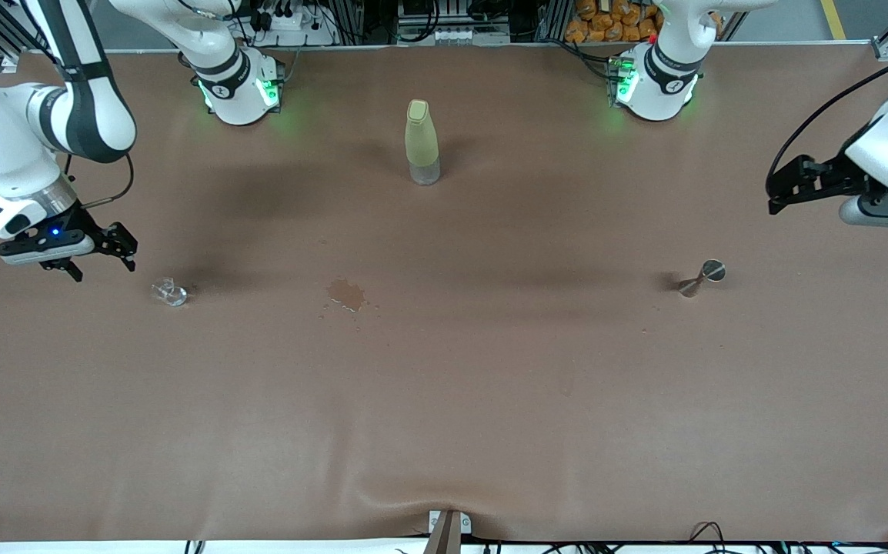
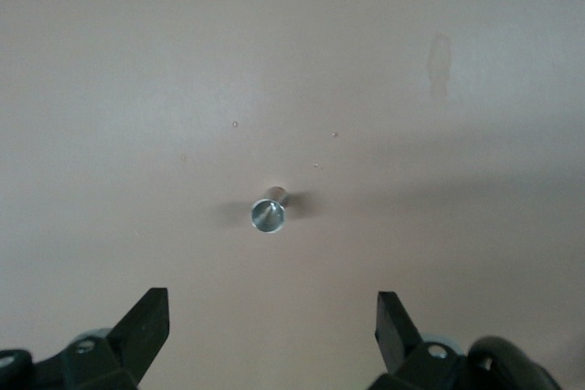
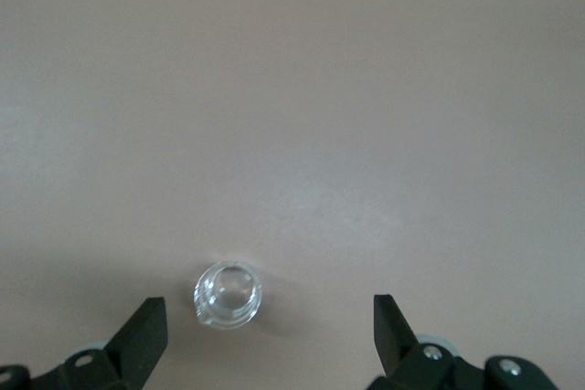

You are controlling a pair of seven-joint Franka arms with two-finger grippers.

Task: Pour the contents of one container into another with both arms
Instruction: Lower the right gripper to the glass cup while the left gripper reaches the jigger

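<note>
In the front view both arms are at the approach step, nothing yet lifted. The right hand [image 1: 98, 258] hangs wide open and empty above the desk [image 1: 444, 400], near the glass cup [image 1: 169, 292] at the right arm's end. The left hand [image 1: 779, 188], also open and empty, hangs near the jigger [image 1: 702, 278] at the left arm's end.

The left wrist view shows the jigger [image 2: 269, 213] upright, ahead of spread fingers [image 2: 146, 321].

The right wrist view shows the cup [image 3: 228, 294] between open fingers [image 3: 146, 331] but off centre; next, each hand probably must descend, centre and close.
</note>
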